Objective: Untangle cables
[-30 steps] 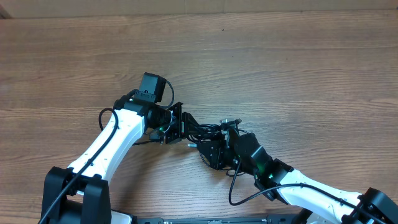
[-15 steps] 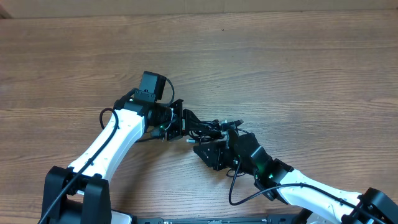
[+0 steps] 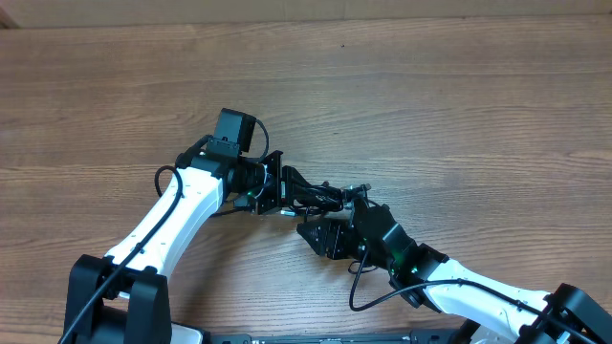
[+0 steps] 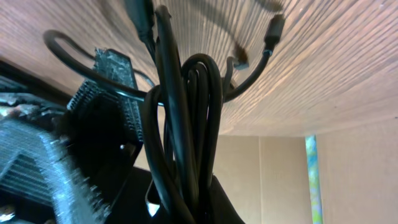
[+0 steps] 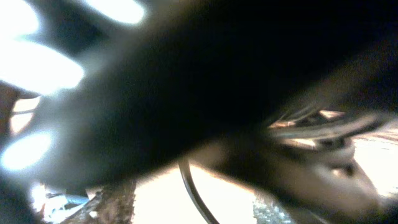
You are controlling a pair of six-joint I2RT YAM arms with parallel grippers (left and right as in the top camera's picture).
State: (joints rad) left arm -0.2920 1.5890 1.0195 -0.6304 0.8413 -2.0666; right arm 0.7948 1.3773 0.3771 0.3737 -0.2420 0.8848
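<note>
The cables (image 3: 314, 197) formed one dark bundle near the centre of the tabletop (image 3: 430, 115), stretched between the two end effectors. In the left wrist view the cables (image 4: 186, 137) appeared as several black cords running side by side in a tight loop. One cord branched off to the left, and another curved right to a dark plug end (image 4: 273, 30) close to the wood surface. In the overhead view a small silver plug end (image 3: 360, 188) was visible at the right edge of the bundle.

The left end effector (image 3: 277, 187) was closed narrowly on the left end of the bundle, and the cords emerged from between its fingers in the left wrist view. The right end effector (image 3: 323, 235) sat just below and to the right of the bundle, touching or nearly touching it. It was partly open; the right wrist view was blurred and mostly dark, showing only one thin cord (image 5: 194, 186).

The white left arm (image 3: 177, 215) reached in from the lower left. The right arm (image 3: 478, 287) reached in from the lower right.
</note>
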